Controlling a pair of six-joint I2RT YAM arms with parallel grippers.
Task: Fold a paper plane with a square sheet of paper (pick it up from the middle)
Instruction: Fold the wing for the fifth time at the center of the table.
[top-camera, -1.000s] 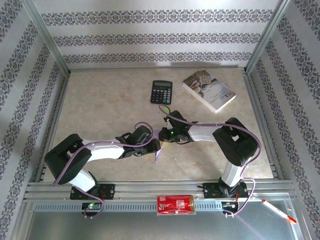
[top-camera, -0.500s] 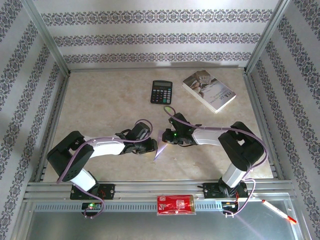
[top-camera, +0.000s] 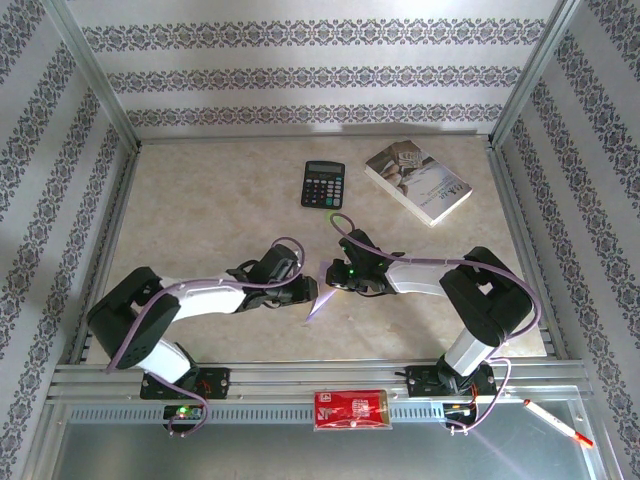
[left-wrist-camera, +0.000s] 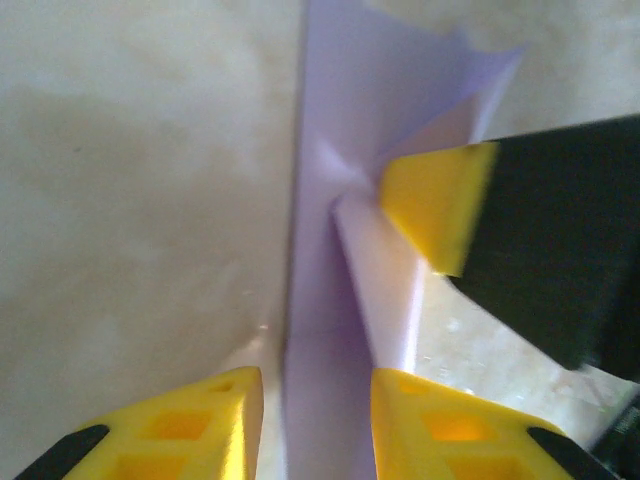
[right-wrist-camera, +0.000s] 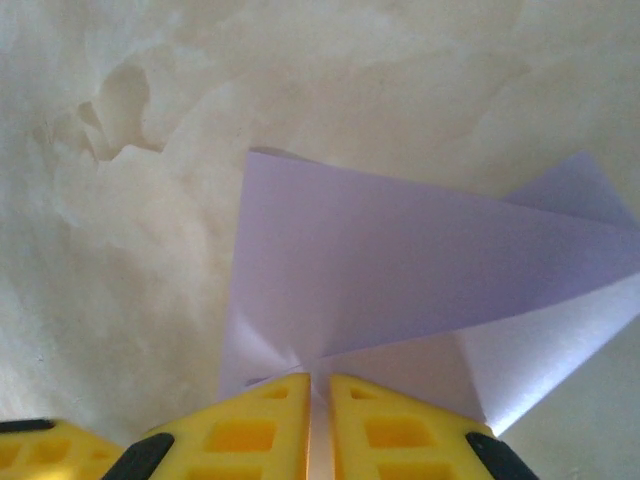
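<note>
a pale marbled worktop (top-camera: 200, 220), fenced by walls papered in dark floral bands, carried the two arms near its front edge. the left hand (top-camera: 306, 293) and the right hand (top-camera: 331, 273) met almost tip to tip, with the lilac paper (top-camera: 319, 297) held on edge between them as a narrow, part-folded strip. a black calculator (top-camera: 323, 184) lay well beyond both hands, and a white-covered book (top-camera: 417, 181) lay beyond the right hand and off to its right.

in its own wrist view the right hand (right-wrist-camera: 319, 420) had its fingers pressed together on the near edge of the paper (right-wrist-camera: 400, 260), which fanned out ahead of it in overlapping flaps. the left hand (left-wrist-camera: 316, 420) straddled the paper (left-wrist-camera: 330, 130) from the other side. its fingers stood part-way apart with the folded strip between them, and whether they truly bore on it could not be told.

over the last second the left hand had drawn back a little from the paper, then come in again with its fingers narrower than before, while the right hand kept its pinch. that read as a fresh hold on the fold, probably to set or sharpen a crease. the paper was not yet a slim dart, so several folds seemed left.
</note>
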